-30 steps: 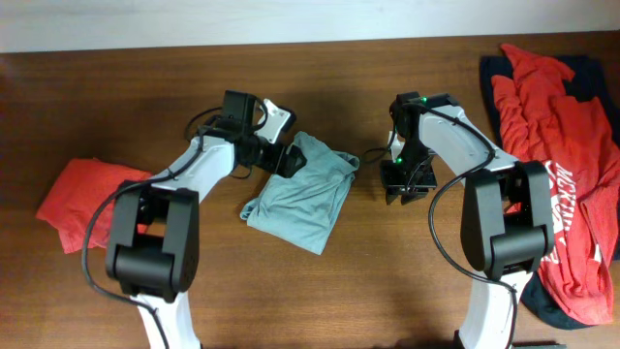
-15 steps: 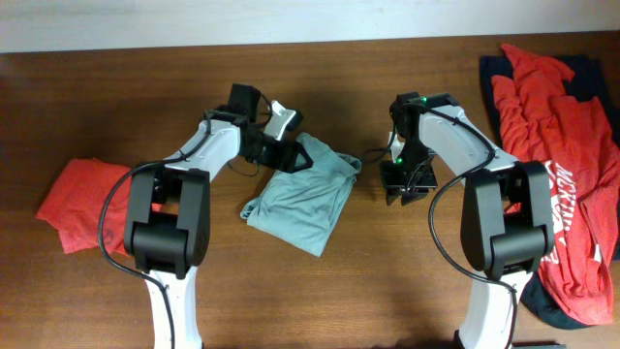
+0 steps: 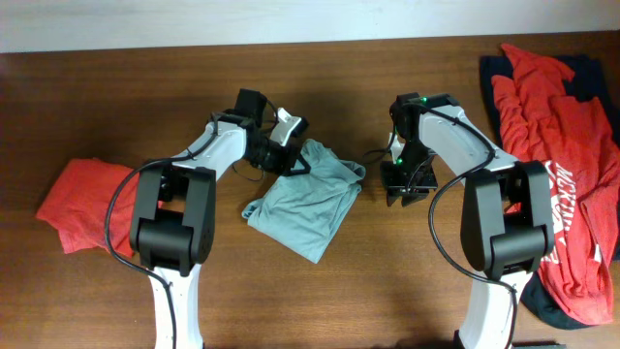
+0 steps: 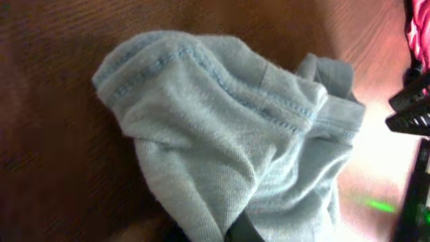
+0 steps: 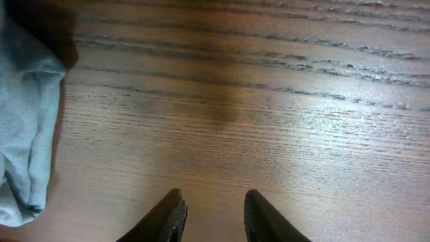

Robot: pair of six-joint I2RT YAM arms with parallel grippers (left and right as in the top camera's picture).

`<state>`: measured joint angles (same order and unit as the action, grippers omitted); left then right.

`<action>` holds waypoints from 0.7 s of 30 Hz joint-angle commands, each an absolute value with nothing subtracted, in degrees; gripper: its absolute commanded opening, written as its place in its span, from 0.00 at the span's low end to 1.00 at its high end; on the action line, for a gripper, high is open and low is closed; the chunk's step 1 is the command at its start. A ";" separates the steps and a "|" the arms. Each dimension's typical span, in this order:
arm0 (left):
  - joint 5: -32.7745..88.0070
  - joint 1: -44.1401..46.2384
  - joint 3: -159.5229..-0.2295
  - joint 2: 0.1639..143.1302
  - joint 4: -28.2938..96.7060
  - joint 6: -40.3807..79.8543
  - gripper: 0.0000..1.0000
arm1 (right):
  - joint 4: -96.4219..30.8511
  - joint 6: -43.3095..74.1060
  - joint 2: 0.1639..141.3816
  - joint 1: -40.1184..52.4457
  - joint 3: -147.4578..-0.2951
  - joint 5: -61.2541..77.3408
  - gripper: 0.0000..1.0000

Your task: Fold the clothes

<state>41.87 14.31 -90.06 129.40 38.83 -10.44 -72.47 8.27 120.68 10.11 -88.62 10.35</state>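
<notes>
Shifted rightward, our left gripper point(image 3: 293, 161) pinches the grey-green shirt point(image 3: 308, 202) by its edge (fold underway); next we lay it across. Right gripper point(image 5: 213, 205) stands parted, empty.

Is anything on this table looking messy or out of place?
Yes. The heap of red and navy clothes at the right edge of the table is rumpled and unfolded. The grey-green shirt in the middle lies bunched and skewed, one corner pinched by the left gripper. The red garment at left looks only loosely folded.
</notes>
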 commanded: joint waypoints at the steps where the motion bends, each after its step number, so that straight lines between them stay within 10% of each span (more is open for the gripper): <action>1: 36.95 10.72 -96.60 129.64 44.12 -10.79 0.01 | -72.69 7.75 118.96 10.09 -89.58 9.78 0.35; 21: 7.33 -11.16 -104.79 110.89 68.16 -5.08 0.01 | -78.87 3.20 113.86 -2.02 -95.92 6.33 0.35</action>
<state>13.76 -9.85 -103.61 115.11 66.70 -7.33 -78.54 4.03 114.93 -1.19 -95.09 7.29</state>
